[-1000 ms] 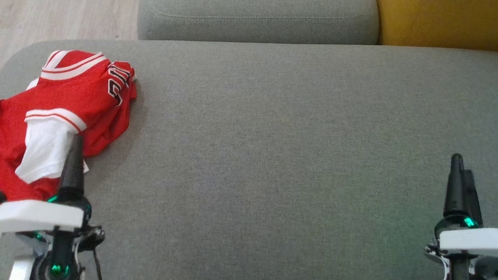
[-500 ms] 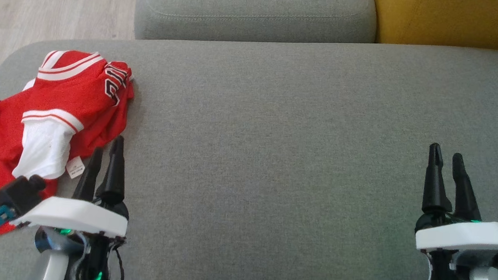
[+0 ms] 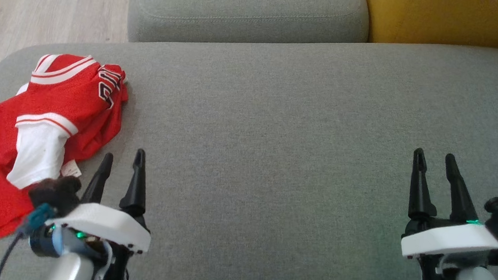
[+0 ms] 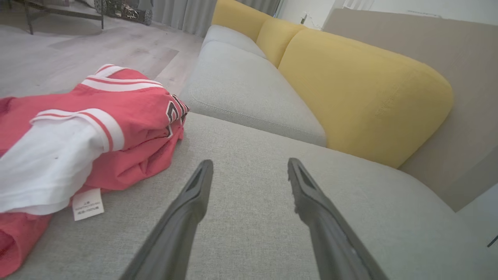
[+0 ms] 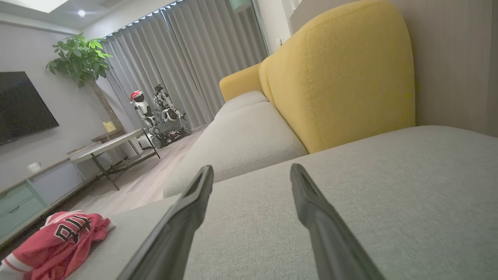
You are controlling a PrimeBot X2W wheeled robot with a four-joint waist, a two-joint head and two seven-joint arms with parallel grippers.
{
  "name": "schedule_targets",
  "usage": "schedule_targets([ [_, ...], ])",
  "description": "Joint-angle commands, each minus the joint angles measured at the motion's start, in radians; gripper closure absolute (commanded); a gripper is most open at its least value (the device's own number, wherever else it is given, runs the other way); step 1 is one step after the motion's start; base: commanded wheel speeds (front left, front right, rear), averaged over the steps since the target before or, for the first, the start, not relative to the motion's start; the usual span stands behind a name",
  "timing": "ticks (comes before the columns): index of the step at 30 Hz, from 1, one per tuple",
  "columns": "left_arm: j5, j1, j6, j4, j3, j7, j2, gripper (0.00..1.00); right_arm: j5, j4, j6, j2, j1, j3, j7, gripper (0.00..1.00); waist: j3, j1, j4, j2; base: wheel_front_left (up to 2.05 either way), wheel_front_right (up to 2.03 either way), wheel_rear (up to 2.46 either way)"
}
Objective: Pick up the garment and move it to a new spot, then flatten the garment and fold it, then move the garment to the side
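A home living room: grey sofa [image 5: 389, 186] with yellow cushions [image 5: 342, 77], wall television [image 5: 19, 105], curtains [image 5: 186, 58], potted plant [image 5: 78, 58].

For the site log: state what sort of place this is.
Likely a living room: grey sofa with yellow back cushions, a television, a potted plant beside long curtains.

Grey sofa seat [image 3: 278, 115], yellow cushion [image 3: 444, 17] (behind) — pale wood floor [image 3: 40, 0]

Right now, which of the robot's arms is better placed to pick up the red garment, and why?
Left. The left gripper, open, sits just beside the red garment; the right gripper, also open, is far across the grey seat.
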Motion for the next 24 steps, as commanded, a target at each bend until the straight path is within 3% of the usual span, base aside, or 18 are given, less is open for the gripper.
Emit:
schedule_targets([
  [1,0.03,-0.065,0.01,-0.044,0.013,-0.011,0.022,0.0,-0.032,-0.036,0.001,-0.004,-0.043,0.019,-0.017,0.0,-0.001,0.0,0.0,0.0,0.0,0.0,0.0],
  [10,0.131,-0.095,0.115,-0.052,-0.098,-0.038,0.084,0.0,-0.167,-0.047,0.001,-0.001,-0.041,0.03,-0.044,0.0,-0.005,0.0,-0.003,0.0,0.0,0.0,0.0],
  [24,0.253,-0.136,0.225,-0.027,-0.224,-0.079,0.136,0.0,-0.318,-0.035,0.002,-0.001,-0.047,0.032,-0.085,0.0,-0.004,0.0,-0.007,0.0,0.0,0.0,0.0],
])
